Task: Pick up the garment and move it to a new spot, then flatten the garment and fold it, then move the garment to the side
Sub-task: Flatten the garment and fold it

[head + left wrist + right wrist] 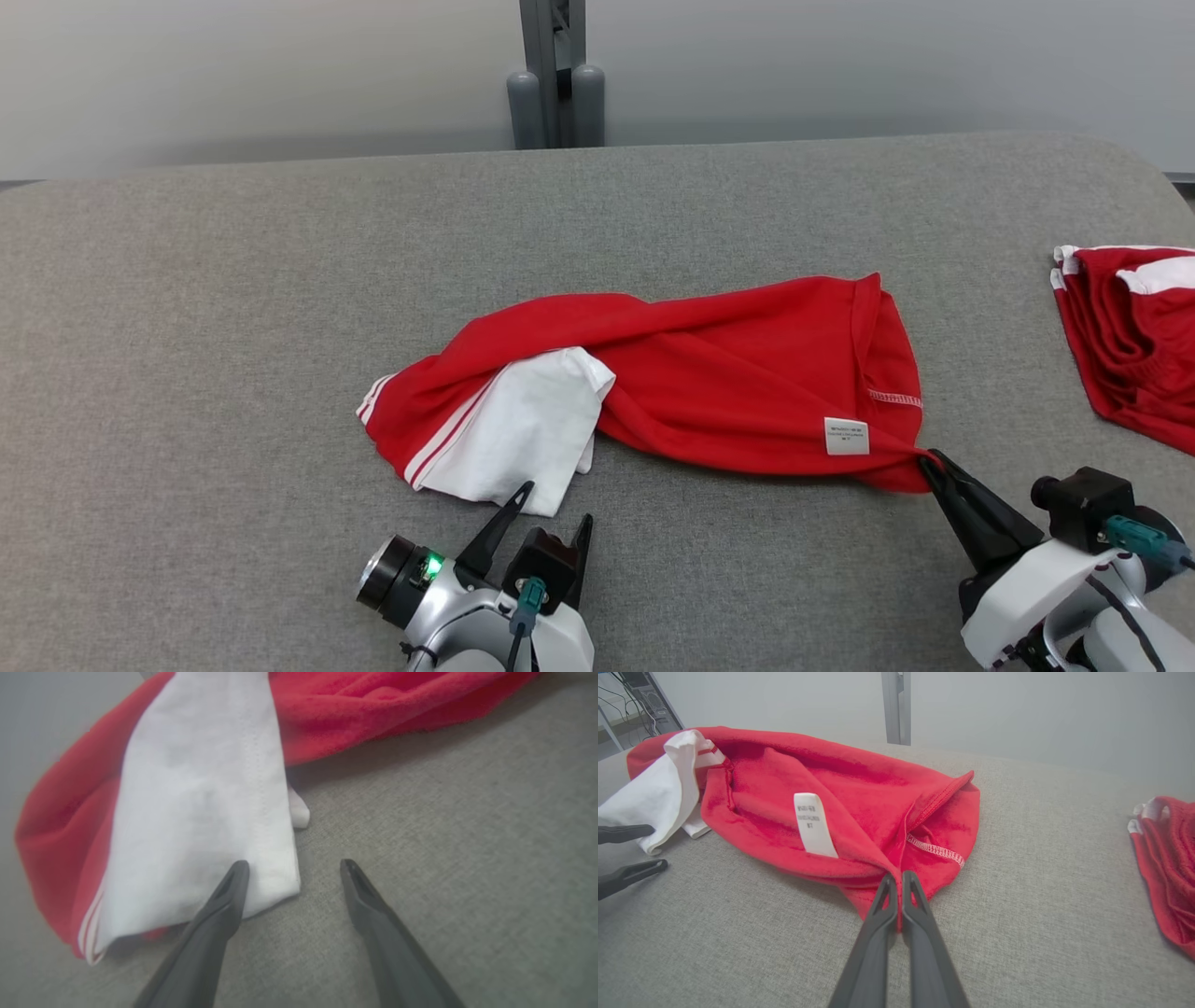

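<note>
The garment [728,373] is a crumpled red shirt with a white sleeve [523,429] and a white label, lying mid-table. My right gripper [932,463] is shut on the garment's lower right hem; in the right wrist view red cloth [878,812] is pinched between the fingertips [896,879]. My left gripper [558,501] stands open just below the white sleeve. In the left wrist view its left finger [233,882] overlaps the sleeve's edge [201,812], and the sleeve's corner lies between the fingers [293,868].
A second red and white garment [1134,336] lies at the table's right edge. A grey post [555,75] stands behind the grey fabric table [280,280]. The left gripper's fingers [626,854] show at the left of the right wrist view.
</note>
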